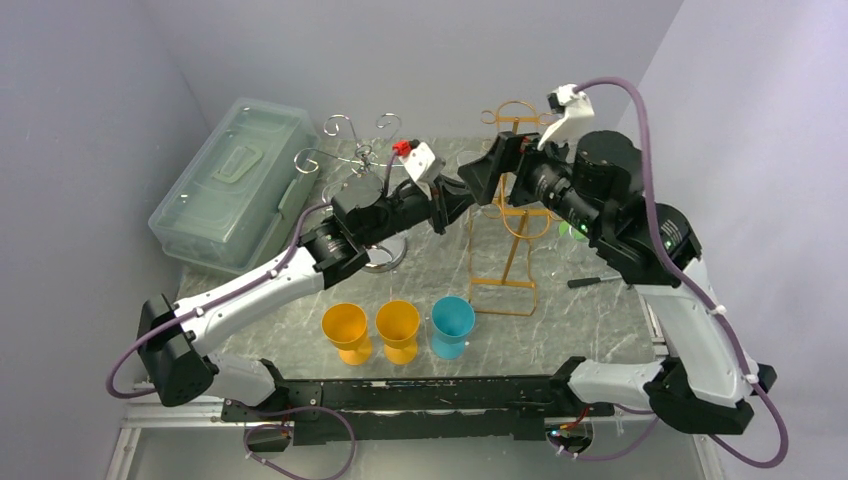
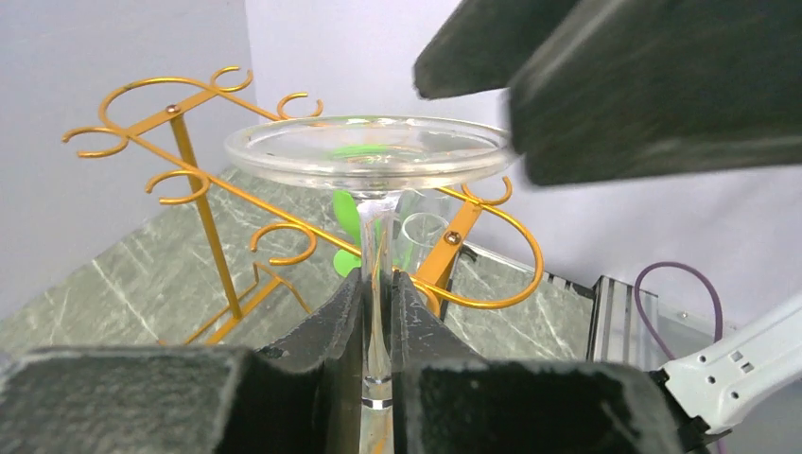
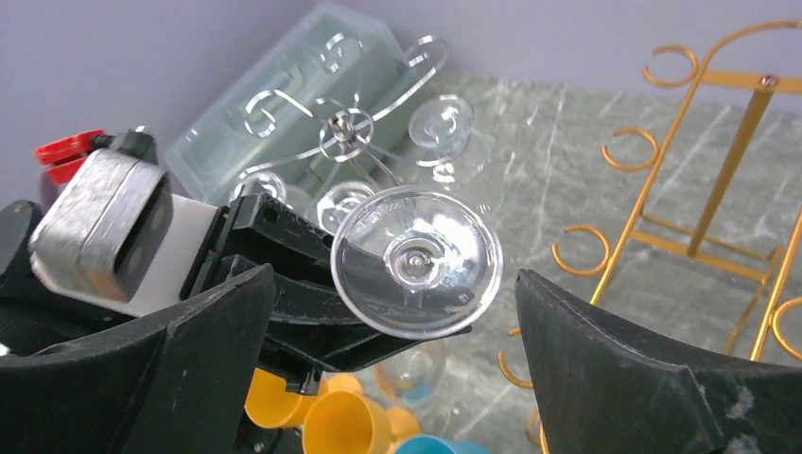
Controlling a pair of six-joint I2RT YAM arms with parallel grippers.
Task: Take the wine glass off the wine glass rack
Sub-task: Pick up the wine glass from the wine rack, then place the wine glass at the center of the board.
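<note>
My left gripper (image 2: 376, 312) is shut on the stem of a clear wine glass (image 2: 371, 151), held upside down with its round foot uppermost. In the top view this gripper (image 1: 462, 195) sits between the silver metal rack (image 1: 362, 155) and the gold wire rack (image 1: 510, 210). The glass hangs free of both racks. My right gripper (image 3: 392, 284) is open and empty, its jaws spread wide on either side of the glass foot (image 3: 416, 260), just above it. Its dark fingers (image 2: 615, 85) fill the upper right of the left wrist view. The gold rack (image 2: 189, 170) stands behind the glass.
A clear plastic box (image 1: 235, 180) lies at the back left. Two yellow cups (image 1: 346, 330) (image 1: 398, 328) and a blue cup (image 1: 452, 325) stand near the front. More glasses hang on the silver metal rack (image 3: 342, 128). A dark pen-like object (image 1: 590, 282) lies at the right.
</note>
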